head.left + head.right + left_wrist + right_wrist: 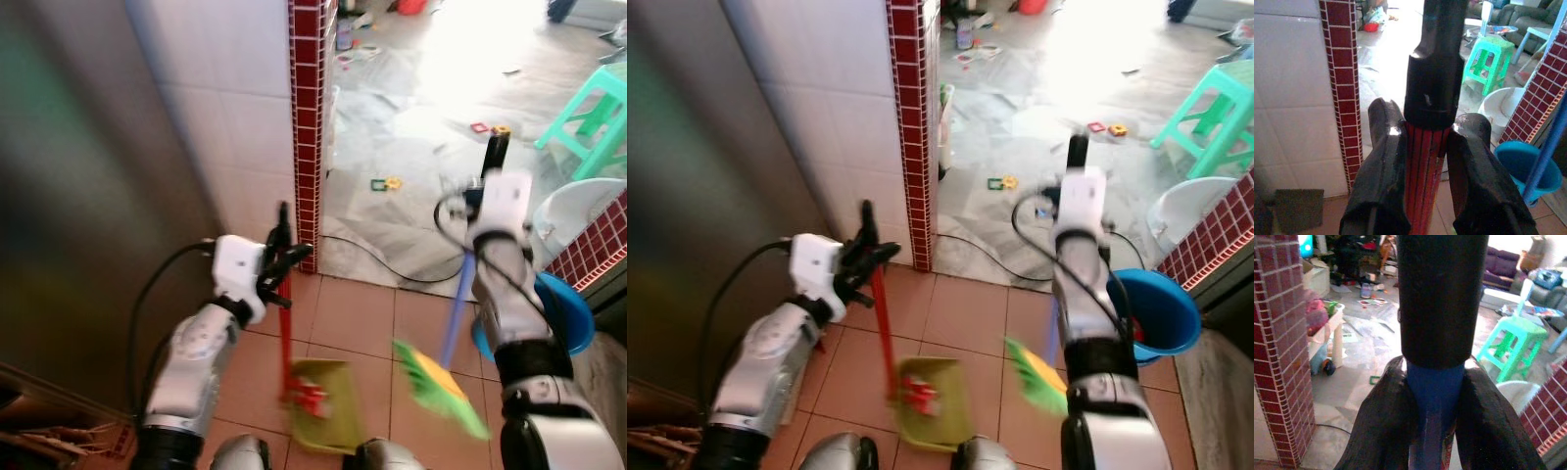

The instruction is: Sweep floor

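Two tools held: left gripper clamps the red-handled dustpan hanging below it, right gripper clamps the blue broom below. Carrying step, I think; next, reach the littered floor ahead.

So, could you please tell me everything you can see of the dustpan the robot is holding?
The dustpan is a yellow-green, plastic-looking pan on a long red handle capped with a black grip. It hangs roughly upright, the pan low over the terracotta floor tiles, with a red part where handle meets pan. The left gripper is shut on the ribbed red handle just below the black grip. The pan is blurred, so whether it touches the floor is unclear. The green-bristled broom hangs beside it, apart.
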`<state>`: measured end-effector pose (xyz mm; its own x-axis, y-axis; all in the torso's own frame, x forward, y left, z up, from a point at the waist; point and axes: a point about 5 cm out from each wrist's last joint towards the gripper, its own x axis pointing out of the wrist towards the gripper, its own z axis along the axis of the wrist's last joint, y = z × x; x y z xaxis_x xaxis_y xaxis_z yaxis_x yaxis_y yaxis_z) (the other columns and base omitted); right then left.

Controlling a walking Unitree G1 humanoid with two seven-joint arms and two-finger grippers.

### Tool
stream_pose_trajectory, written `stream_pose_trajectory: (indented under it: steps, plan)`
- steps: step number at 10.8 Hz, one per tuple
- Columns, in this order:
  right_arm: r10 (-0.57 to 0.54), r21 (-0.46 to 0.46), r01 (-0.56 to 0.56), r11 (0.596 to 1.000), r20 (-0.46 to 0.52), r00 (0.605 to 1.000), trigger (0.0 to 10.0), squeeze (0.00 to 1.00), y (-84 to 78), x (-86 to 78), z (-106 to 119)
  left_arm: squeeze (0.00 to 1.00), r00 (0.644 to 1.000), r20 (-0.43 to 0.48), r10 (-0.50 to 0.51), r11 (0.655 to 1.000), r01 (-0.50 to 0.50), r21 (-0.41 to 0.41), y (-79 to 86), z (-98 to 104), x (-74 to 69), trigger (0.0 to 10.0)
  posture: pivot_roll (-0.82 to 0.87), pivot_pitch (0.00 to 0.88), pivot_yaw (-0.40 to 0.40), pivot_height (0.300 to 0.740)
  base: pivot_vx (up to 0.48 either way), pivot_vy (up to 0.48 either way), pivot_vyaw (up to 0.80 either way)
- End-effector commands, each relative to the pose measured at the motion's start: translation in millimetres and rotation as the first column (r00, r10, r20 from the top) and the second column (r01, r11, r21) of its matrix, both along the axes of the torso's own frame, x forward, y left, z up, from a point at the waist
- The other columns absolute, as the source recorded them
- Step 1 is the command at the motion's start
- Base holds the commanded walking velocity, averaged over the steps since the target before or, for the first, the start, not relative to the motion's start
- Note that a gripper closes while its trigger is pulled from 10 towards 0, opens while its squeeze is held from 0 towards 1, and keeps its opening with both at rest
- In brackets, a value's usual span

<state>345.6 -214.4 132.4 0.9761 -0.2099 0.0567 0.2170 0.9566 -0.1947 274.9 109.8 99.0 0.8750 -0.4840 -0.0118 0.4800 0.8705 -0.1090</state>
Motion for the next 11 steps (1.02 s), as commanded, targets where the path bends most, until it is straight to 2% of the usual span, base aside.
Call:
stream_pose_trajectory:
  steps: [1,3,6,8,11]
  plan:
    - [-0.015,0.034,0.014,0.999,0.019,1.0,10.0,0.0,-0.7,-0.8,0.3,0.0,0.998,0.06,-0.004,0.999,0.006,-0.036,0.8,15.3,4.3,10.0,-0.04,0.0,0.018,0.74,0.0,0.0,-0.8]
    - [-0.032,0.04,0.03,0.999,0.039,0.999,10.0,0.0,-2.9,-6.3,-2.9,0.0,0.997,0.067,0.031,0.998,-0.027,-0.058,10.7,20.8,11.5,10.0,-0.07,0.0,0.053,0.74,0.0,0.0,-0.8]
    - [-0.032,0.046,0.031,0.998,0.028,0.999,10.0,0.0,-10.7,-14.0,-9.4,0.0,0.998,0.055,0.007,0.997,-0.003,-0.077,3.0,16.5,12.5,10.0,-0.08,0.0,0.031,0.74,0.0,0.0,-0.62]
    - [-0.029,0.046,0.027,0.999,0.031,0.999,10.0,0.0,-11.1,-13.5,-8.0,0.0,0.999,0.051,0.0,0.997,0.004,-0.081,0.0,14.1,12.1,10.0,-0.09,0.0,0.033,0.74,0.0,-0.242,0.0]
    - [-0.016,0.046,0.014,0.999,0.04,0.999,10.0,0.0,-7.6,-9.9,-4.5,0.0,0.999,0.049,0.002,0.997,0.002,-0.079,1.0,12.4,13.1,10.0,-0.09,0.0,0.034,0.74,0.0,-0.271,-0.8]
